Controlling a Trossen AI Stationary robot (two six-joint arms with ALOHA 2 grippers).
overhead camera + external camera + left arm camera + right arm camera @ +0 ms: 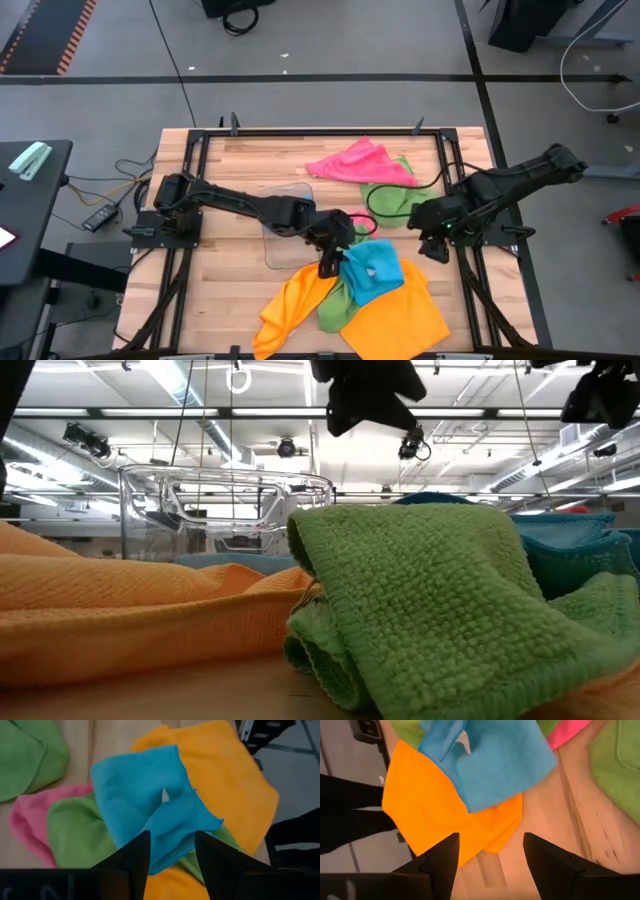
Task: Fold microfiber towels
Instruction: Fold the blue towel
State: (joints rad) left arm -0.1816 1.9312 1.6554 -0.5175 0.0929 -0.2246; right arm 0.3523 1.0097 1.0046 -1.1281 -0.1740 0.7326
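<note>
A sky-blue towel lies crumpled on a heap of orange towels and a green towel near the table's front edge. Its white tag faces up. My left gripper hangs open just above the blue towel's left edge, which shows between its fingers. In the low view it stays clear above the green towel. My right gripper stands open in the air at the table's right side, over bare tabletop. A pink towel and another green one lie at the far side.
A small clear plastic tray stands left of the heap, under my left arm. Bare wooden tabletop lies to the left and near left. A black frame runs along the table's edges.
</note>
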